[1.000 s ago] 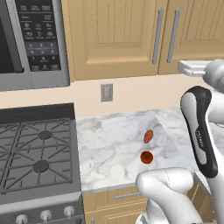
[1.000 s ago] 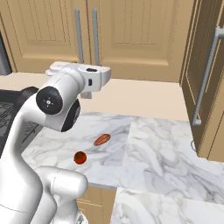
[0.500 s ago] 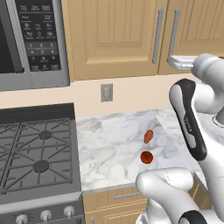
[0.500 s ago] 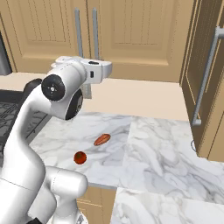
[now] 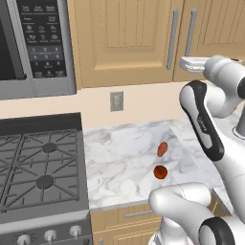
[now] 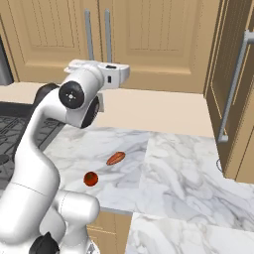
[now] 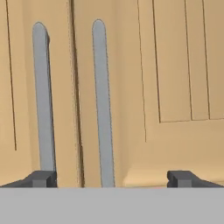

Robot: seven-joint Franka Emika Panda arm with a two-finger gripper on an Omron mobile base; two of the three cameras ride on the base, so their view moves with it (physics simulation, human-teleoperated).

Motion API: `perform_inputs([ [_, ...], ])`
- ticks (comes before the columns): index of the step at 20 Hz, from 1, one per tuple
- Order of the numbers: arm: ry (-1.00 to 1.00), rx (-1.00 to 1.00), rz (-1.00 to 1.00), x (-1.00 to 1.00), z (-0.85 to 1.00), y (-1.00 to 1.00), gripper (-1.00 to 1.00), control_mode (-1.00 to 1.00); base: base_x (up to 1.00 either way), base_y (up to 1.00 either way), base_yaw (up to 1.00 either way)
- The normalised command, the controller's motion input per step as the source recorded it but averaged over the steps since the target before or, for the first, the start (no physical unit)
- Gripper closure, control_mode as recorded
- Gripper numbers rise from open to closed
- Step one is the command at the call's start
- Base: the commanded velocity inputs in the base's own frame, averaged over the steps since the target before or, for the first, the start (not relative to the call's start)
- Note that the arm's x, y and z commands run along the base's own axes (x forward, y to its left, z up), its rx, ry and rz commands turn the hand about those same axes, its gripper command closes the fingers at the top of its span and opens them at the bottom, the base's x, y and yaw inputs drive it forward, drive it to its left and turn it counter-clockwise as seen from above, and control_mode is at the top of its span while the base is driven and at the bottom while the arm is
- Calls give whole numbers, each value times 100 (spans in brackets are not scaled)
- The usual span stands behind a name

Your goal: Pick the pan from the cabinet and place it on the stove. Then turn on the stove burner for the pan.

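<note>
Claw [image 7: 112, 178] spread wide, empty, facing cabinet [image 7: 175, 65] door handles [image 7: 103, 100] ahead.

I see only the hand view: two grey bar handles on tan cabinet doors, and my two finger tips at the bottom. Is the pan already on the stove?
Observer: No. In the left base view the stove has bare grates, no pan on them.
Operator: Are both cabinet doors closed?
Observer: Yes. In the right base view the cabinet doors sit flush, and the gripper is apart from the bar handles.
Operator: Is something lying on the counter under the arm?
Observer: Two small things rest on the marble counter: a red tomato-like ball and an oblong brown item, close together but apart.
</note>
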Motion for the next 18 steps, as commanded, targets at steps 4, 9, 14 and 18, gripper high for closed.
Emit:
perform_inputs([
  [4,-11,0,5,12,0,0,-100,-100,0,0,0],
  [9,-12,-1,3,9,0,0,-100,-100,0,0,0],
  [14,-8,-3,3,12,0,2,-100,-100,0,0,0],
  [18,-3,-3,2,21,0,10,-100,-100,0,0,0],
])
